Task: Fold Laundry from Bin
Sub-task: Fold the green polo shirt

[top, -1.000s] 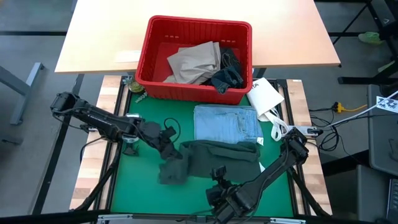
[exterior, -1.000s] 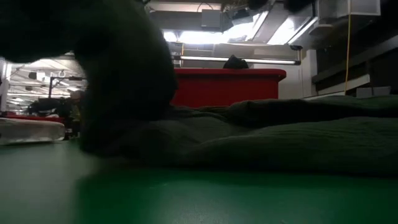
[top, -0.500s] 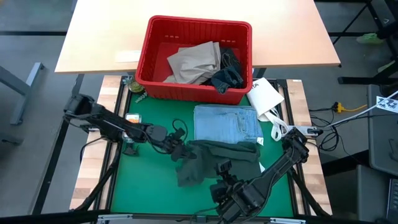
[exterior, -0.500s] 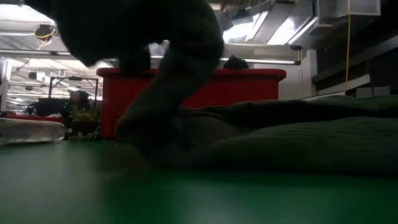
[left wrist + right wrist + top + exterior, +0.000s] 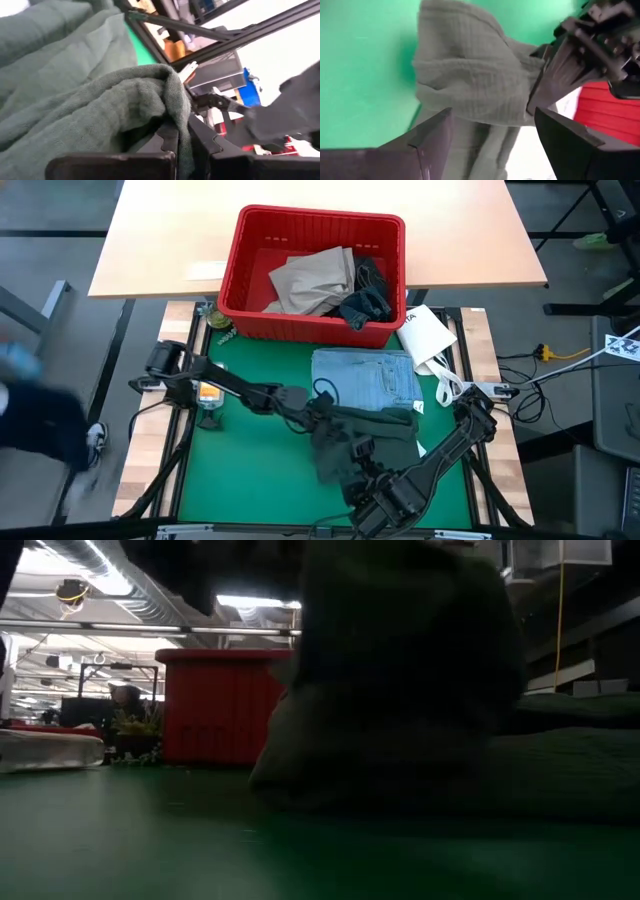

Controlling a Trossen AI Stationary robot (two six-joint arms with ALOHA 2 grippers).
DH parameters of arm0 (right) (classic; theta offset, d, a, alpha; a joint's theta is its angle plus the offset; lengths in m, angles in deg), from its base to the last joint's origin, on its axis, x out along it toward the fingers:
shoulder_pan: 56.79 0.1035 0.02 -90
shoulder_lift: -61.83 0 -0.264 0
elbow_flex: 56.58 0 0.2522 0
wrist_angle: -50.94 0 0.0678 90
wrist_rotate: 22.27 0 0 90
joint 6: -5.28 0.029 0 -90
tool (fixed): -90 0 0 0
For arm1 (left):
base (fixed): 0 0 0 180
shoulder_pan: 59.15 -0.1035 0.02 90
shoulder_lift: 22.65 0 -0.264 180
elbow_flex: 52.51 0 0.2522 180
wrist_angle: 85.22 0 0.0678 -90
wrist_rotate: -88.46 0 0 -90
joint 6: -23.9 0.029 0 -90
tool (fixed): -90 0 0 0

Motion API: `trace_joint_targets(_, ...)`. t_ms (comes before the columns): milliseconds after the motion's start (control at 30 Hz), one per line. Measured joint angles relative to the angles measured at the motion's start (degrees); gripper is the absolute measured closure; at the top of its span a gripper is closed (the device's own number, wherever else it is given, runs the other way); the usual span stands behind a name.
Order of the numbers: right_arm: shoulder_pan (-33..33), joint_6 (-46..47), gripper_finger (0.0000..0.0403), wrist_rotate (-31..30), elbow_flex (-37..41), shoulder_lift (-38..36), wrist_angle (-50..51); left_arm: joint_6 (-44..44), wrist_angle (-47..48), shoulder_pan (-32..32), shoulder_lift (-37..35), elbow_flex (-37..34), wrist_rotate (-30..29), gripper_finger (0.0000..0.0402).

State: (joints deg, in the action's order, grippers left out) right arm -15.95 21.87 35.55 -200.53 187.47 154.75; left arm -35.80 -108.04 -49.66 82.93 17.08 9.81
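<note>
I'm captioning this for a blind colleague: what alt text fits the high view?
Seen from above, the left gripper is shut on a dark green garment on the green mat, beside a light blue garment. The open right gripper hovers over it; a red bin holds more clothes.

Dark green garment point(image 5: 365, 435) is matt waffle-weave cloth; red bin point(image 5: 312, 275) ribbed plastic

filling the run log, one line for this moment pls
left gripper: shut on green garment, folding | right gripper: open, beside it | jeans: flat | bin: not empty
</note>
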Motion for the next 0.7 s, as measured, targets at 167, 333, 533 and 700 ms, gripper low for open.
trace_joint_targets(167, 0.00, 1.26, 0.0123, 1.33, 0.00, 0.00, -0.01, -0.02, -0.05, -0.46, 4.02, 2.04, 0.04, 0.0390)
trace_joint_targets(333, 0.02, 1.30, 0.0123, 1.35, 0.00, 0.00, -0.08, -0.09, -0.20, -1.23, 5.81, 3.28, -0.04, 0.0390)
trace_joint_targets(533, 0.00, 1.35, 0.0123, 1.35, 0.00, 0.00, -0.16, -3.39, -3.69, -1.72, 5.81, 3.33, 3.53, 0.0390)
trace_joint_targets(700, 0.00, 1.35, 0.0123, 1.37, 0.00, 0.00, -0.16, -6.24, -10.34, -1.49, 5.68, 3.40, 6.43, 0.0390)
